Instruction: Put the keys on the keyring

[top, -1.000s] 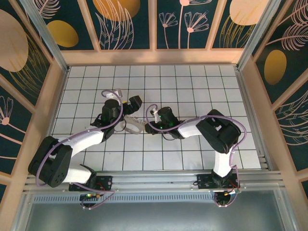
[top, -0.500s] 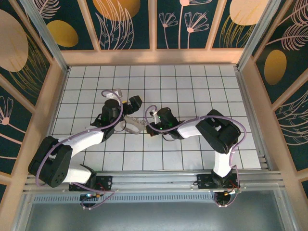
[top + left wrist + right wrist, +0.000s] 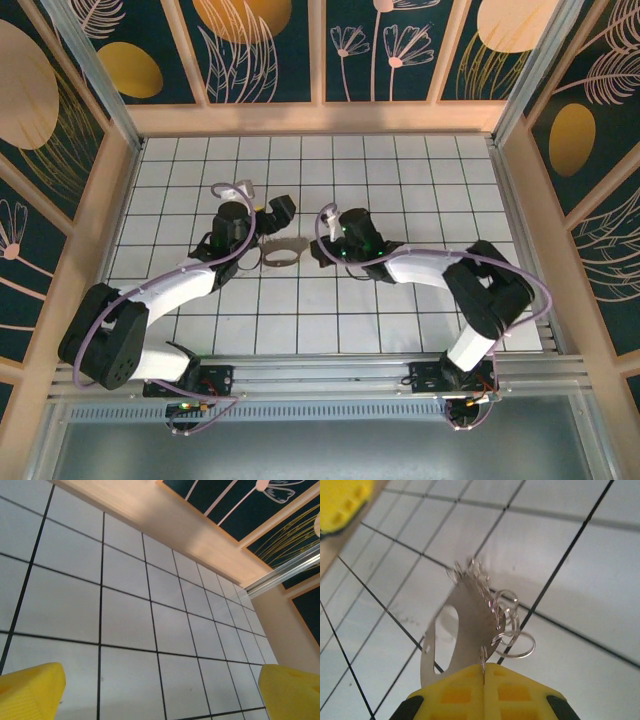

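Observation:
The keyring (image 3: pixel 470 615) is a pale flat metal oval with a hole and several small wire rings (image 3: pixel 512 635) along one edge. My right gripper (image 3: pixel 484 672) is shut on one of those small rings, and the plate hangs tilted just over the tiles. From above, the keyring (image 3: pixel 283 252) lies between both grippers, with the right gripper (image 3: pixel 314 248) at its right end. My left gripper (image 3: pixel 264 238) stands wide open just left of it; its yellow fingertips (image 3: pixel 30 690) have only bare tile between them. The keys are out of view.
The white gridded table (image 3: pixel 400 170) is boxed in by a wooden rim (image 3: pixel 320 118) and patterned walls. A yellow fingertip (image 3: pixel 340 500) of the left gripper sits close beyond the keyring. Both arms' elbows are held up in the air toward the near corners of the table.
My right gripper closed on the keyring and lifted it. The right arm's elbow swung out to the right. The left gripper stayed open and barely shifted.

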Available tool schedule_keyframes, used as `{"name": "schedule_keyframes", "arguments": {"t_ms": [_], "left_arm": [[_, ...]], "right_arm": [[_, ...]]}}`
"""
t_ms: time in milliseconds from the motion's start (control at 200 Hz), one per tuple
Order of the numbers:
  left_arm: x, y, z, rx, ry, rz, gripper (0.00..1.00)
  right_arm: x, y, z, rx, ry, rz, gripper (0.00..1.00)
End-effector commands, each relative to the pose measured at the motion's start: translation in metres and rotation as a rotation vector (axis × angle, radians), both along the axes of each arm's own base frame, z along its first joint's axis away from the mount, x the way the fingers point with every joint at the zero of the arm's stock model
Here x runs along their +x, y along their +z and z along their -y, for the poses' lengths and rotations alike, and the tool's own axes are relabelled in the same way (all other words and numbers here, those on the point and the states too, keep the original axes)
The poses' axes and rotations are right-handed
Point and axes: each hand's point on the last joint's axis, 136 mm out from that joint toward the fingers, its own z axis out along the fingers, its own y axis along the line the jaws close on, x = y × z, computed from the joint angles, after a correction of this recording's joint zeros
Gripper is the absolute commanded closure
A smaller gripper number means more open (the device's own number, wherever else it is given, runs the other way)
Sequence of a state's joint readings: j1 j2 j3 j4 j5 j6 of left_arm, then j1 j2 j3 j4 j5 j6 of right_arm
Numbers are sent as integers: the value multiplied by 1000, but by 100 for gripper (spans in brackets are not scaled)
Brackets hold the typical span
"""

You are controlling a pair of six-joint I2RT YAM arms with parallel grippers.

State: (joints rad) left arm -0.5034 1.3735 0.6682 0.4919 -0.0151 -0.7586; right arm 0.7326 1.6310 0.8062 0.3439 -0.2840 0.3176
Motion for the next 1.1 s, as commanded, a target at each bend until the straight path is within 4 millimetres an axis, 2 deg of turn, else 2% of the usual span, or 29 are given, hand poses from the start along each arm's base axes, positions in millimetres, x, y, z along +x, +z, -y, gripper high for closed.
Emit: {"name": "schedule_keyframes", "arguments": {"t_ms": [0, 165, 245, 285, 295, 310, 475, 636, 791, 951, 1096], "left_arm": [[8, 42, 9, 22, -41, 101, 1], [19, 71, 32, 85, -151, 167, 7], [24, 80, 39, 117, -184, 185, 12], [24, 74, 42, 138, -204, 174, 14], [26, 84, 44, 134, -206, 193, 15], [27, 86, 45, 138, -213, 198, 16], [28, 86, 61, 170, -306, 208, 25], [24, 81, 72, 175, -385, 211, 34], [13, 87, 84, 138, -486, 243, 41], [1, 90, 97, 94, -598, 268, 54], [-11, 93, 112, 31, -719, 298, 58]], "right_arm": [[15, 49, 10, 25, -1, 126, 100], [31, 98, 35, 89, -7, 235, 100], [36, 115, 44, 124, 7, 279, 100], [32, 121, 42, 143, 38, 299, 100], [31, 122, 41, 147, 46, 302, 100], [37, 124, 49, 152, 33, 310, 100], [38, 131, 56, 212, 99, 342, 100], [41, 142, 55, 242, 127, 364, 100], [37, 151, 57, 263, 171, 377, 100], [35, 157, 61, 304, 207, 399, 100], [34, 161, 64, 354, 242, 391, 100]]}}
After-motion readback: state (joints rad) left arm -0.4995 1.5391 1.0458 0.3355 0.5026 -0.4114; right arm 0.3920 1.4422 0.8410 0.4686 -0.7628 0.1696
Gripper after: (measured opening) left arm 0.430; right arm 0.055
